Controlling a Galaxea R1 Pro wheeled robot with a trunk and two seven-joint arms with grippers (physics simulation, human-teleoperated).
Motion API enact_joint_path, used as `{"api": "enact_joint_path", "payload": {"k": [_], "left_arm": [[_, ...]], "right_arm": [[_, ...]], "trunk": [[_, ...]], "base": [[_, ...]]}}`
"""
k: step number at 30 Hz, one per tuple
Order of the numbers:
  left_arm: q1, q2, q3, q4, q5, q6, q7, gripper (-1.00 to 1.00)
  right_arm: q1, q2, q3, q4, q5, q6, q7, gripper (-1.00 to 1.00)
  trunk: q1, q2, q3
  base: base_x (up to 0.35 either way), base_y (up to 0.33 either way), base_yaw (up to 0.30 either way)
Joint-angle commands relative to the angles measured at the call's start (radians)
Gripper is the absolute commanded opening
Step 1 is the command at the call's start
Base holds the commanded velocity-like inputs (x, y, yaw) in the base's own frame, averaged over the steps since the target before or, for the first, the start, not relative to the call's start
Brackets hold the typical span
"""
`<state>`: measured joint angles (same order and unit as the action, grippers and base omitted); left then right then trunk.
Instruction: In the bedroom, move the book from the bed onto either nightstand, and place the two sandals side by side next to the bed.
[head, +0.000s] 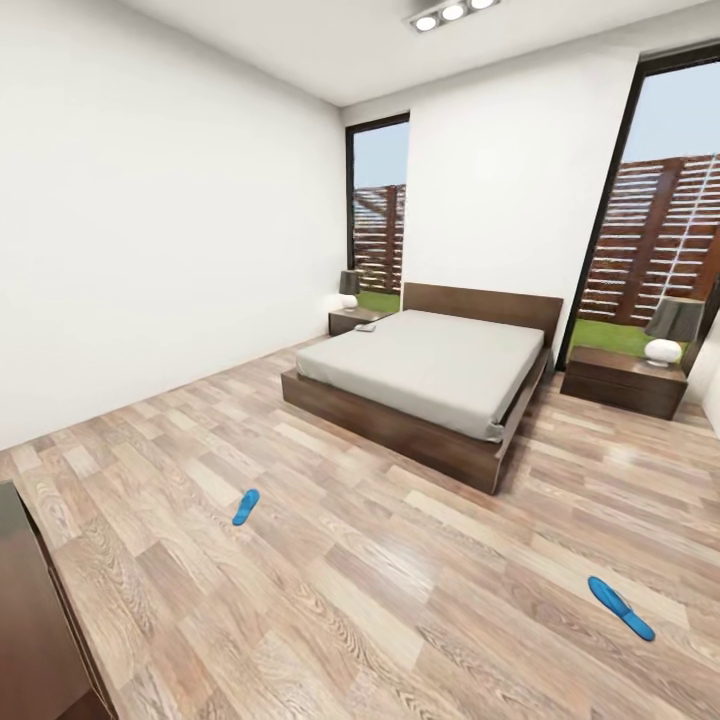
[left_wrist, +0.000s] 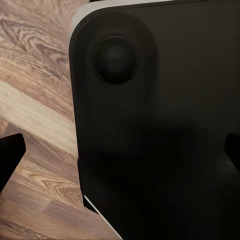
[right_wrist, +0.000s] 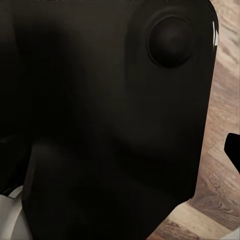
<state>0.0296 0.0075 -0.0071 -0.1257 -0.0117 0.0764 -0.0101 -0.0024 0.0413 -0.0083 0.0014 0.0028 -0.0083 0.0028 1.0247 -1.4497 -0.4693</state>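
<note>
Downward, both pincers (left_wrist: 120, 150) (right_wrist: 120, 150) face robot body panels.

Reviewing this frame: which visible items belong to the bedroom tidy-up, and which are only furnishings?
Job items:
- two bright blue flip-flop sandals, one left, one right, far apart on the floor
- low dark-wood bed with grey mattress
- two dark brown nightstands
- small object at the mattress corner, possibly the book

Furnishings:
- two bedside lamps
- dark cabinet

Small object (head: 366, 327) on the far nightstand (head: 352, 320) too tiny to identify.
</note>
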Motion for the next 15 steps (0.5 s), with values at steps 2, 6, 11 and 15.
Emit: {"api": "enact_joint_path", "payload": {"k": [2, 6, 11, 15], "left_arm": [[0.001, 0.0, -0.001, -0.005, -0.001, 0.008, -0.001, 1.0], [0.001, 0.0, 0.0, -0.005, -0.001, 0.008, -0.001, 1.0], [0.001, 0.0, 0.0, -0.005, -0.001, 0.008, -0.001, 1.0], [0.001, 0.0, 0.0, -0.005, -0.001, 0.008, -0.001, 1.0]], "right_arm": [[0.0, 0.0, -0.001, 0.0, 0.0, -0.001, 0.0, 1.0], [0.0, 0.0, -0.001, 0.0, 0.0, -0.001, 0.0, 1.0], [0.0, 0.0, -0.001, 0.0, 0.0, -0.001, 0.0, 1.0], [0.0, 0.0, -0.001, 0.0, 0.0, -0.001, 0.0, 1.0]], "trunk": [[0.0, 0.0, -0.001], [0.0, 0.0, -0.001], [0.0, 0.0, -0.001], [0.0, 0.0, -0.001]], "base": [[0.157, 0.0, -0.001], [0.158, 0.001, 0.0], [0.16, 0.038, 0.0], [0.161, 0.067, 0.0]]}}
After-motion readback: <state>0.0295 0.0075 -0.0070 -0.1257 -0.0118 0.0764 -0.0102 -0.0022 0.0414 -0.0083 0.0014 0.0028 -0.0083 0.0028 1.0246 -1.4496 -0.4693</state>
